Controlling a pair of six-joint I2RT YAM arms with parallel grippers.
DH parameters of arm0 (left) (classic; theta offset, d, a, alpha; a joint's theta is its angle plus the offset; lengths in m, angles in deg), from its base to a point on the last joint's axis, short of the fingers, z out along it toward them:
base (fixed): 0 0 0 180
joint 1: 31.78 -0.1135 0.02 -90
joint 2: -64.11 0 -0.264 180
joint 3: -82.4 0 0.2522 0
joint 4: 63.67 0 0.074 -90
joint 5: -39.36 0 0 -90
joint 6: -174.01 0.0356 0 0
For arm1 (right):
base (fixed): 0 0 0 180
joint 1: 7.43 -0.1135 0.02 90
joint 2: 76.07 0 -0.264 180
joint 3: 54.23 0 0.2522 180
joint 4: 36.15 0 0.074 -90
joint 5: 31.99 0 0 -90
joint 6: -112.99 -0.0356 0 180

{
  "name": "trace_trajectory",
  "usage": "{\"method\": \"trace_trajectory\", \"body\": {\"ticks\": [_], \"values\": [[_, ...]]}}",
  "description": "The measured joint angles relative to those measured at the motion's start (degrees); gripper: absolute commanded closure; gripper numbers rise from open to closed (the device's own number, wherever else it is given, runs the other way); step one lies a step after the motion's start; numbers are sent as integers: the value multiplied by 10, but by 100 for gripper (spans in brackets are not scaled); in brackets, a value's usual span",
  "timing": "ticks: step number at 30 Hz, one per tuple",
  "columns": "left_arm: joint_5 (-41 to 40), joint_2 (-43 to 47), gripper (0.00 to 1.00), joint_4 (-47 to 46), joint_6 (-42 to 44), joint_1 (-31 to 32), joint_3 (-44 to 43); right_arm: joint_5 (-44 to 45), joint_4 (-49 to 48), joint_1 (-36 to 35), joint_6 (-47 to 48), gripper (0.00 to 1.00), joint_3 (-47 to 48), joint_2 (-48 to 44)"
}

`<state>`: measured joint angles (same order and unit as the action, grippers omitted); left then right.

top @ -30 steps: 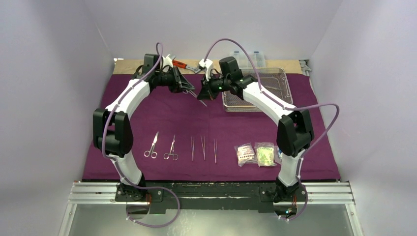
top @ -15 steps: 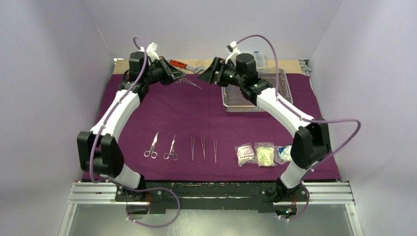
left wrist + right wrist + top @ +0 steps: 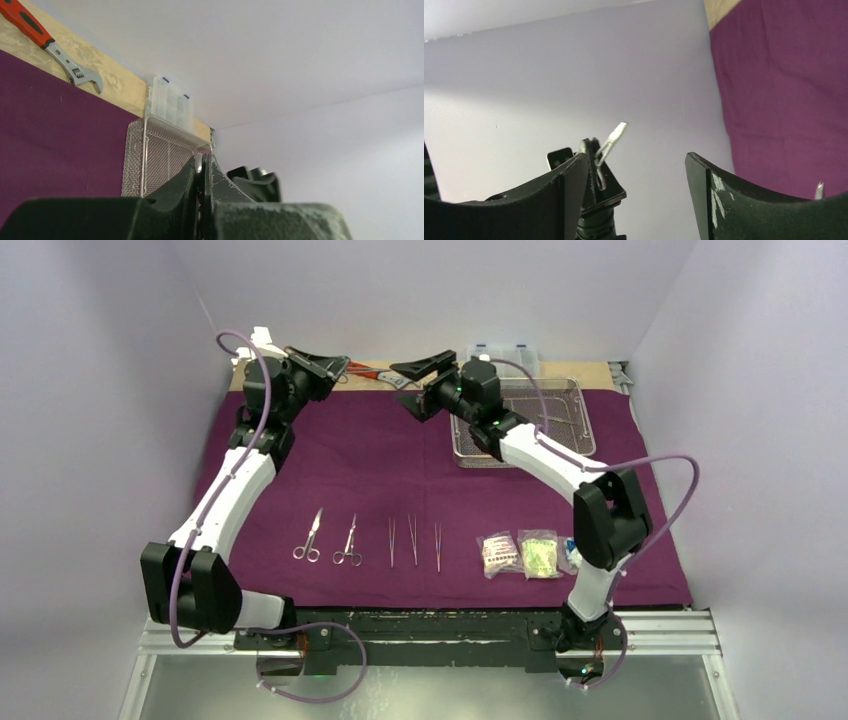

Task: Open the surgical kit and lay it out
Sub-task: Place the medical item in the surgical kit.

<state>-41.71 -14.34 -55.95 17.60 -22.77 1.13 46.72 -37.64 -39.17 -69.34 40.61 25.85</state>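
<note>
The ring-handled tool hangs in mid-air well left of the tray (image 3: 578, 390). It is pinched in the left gripper (image 3: 202, 161), whose fingers are pressed tight on the thin steel with a free end sticking out. So slight a hold could let it swivel or slip on the way down, landing it crooked or knocking neighbours askew. The right gripper (image 3: 636, 157), spread and empty between it and the tray, could also clip the free tip if either gripper swings across.

Tray (image 3: 575, 400) back-R on cloth (image 3: 400, 475); packets (image 3: 499, 553) front-R.
</note>
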Motion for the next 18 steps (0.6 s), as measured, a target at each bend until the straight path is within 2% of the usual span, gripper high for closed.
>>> {"method": "trace_trajectory", "body": {"ticks": [4, 11, 13, 16, 18], "values": [[-21, 16, 100, -9, -10, 0, 18, 16, -7, -27, -62, 42, 2, 25], [-52, 61, 100, -12, -15, 0, 44, 63, -45, -61, -100, 39, 37, 36], [-56, 71, 100, -15, -15, 0, 44, 71, -50, -67, -107, 41, 53, 39], [-59, 82, 100, -19, -15, 0, 44, 79, -55, -75, -113, 52, 67, 45], [-60, 87, 100, -21, -15, 0, 46, 84, -57, -79, -118, 64, 74, 53]]}}
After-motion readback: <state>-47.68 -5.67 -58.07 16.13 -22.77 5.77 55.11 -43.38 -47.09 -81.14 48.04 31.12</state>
